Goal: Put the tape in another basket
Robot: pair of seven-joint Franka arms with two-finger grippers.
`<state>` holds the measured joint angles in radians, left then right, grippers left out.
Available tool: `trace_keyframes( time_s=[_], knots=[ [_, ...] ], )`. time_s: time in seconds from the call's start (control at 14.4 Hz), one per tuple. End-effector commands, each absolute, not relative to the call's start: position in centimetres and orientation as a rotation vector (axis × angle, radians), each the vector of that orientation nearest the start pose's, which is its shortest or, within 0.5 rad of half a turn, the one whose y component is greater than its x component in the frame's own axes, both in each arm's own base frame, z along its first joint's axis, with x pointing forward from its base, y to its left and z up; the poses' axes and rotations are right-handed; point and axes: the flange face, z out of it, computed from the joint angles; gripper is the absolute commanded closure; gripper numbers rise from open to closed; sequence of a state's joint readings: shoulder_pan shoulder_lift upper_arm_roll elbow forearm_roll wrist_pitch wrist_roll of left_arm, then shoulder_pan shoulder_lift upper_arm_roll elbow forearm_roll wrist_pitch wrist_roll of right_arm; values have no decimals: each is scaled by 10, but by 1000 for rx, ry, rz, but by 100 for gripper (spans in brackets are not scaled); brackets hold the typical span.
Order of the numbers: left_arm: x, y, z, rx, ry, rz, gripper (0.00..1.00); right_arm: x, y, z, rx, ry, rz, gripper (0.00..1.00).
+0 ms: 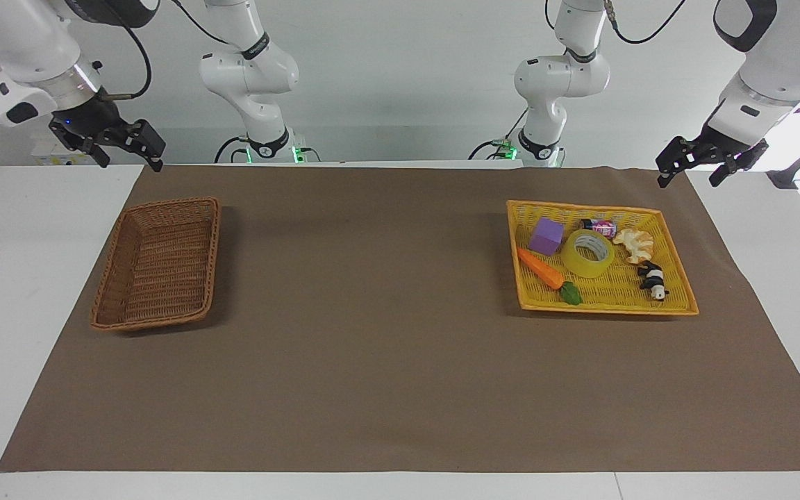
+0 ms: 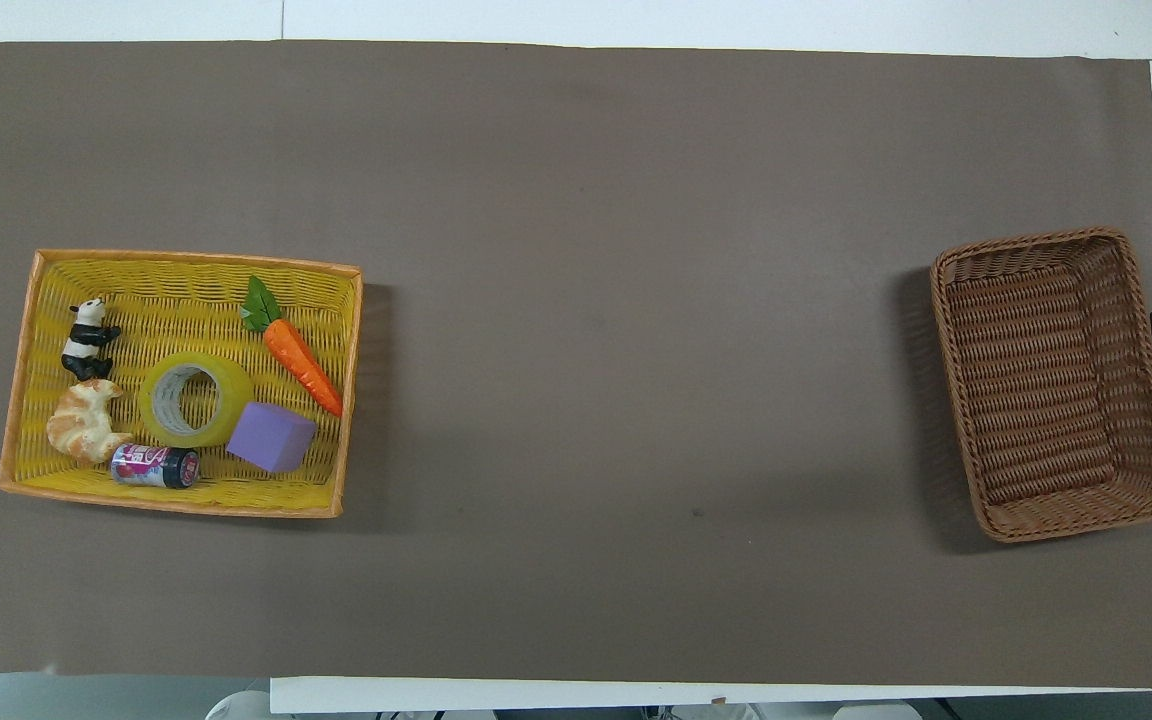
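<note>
The tape [image 1: 588,253] is a yellow translucent roll with a white core. It lies flat in the middle of the yellow woven tray [image 1: 605,308] at the left arm's end of the table, and it also shows in the overhead view [image 2: 195,399]. The brown wicker basket [image 1: 214,257] stands empty at the right arm's end; the overhead view shows it too [image 2: 951,380]. My left gripper [image 1: 688,179] hangs open and empty in the air over the mat's corner by the tray. My right gripper [image 1: 130,165] hangs open and empty over the mat's corner by the basket.
Around the tape in the tray lie a purple cube [image 1: 546,236], a toy carrot [image 1: 542,271], a small can [image 1: 598,226], a croissant [image 1: 635,244] and a panda figure [image 1: 653,280]. A brown mat [image 1: 372,333] covers the table between tray and basket.
</note>
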<state>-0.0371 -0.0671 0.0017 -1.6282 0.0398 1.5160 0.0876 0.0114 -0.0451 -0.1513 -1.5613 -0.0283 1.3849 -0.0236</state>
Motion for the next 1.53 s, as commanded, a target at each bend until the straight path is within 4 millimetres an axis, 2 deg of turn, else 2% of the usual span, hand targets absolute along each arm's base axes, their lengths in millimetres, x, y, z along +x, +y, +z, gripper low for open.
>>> trace_keyframes(
  time_s=[0.0, 0.28, 0.42, 0.7, 0.98, 1.11, 1.46],
  knots=[
    [519, -22, 631, -3087, 211, 80, 0, 508, -78, 638, -3141, 158, 206, 0],
    [517, -22, 626, -3088, 194, 96, 0, 508, -78, 638, -3141, 158, 206, 0],
    [506, -12, 609, -3089, 182, 106, 0, 508, -78, 638, -3141, 158, 206, 0],
    [475, 17, 516, -3098, 91, 20, 0, 508, -77, 638, -3139, 158, 206, 0],
    [462, 10, 450, -3100, 77, 71, 0, 508, -77, 638, -3139, 158, 206, 0],
    [458, 9, 426, -3101, 12, 91, 0, 508, -77, 638, -3139, 158, 206, 0],
    [465, 5, 365, -3104, 29, 76, 1, 508, -77, 638, -3139, 158, 206, 0]
  ],
)
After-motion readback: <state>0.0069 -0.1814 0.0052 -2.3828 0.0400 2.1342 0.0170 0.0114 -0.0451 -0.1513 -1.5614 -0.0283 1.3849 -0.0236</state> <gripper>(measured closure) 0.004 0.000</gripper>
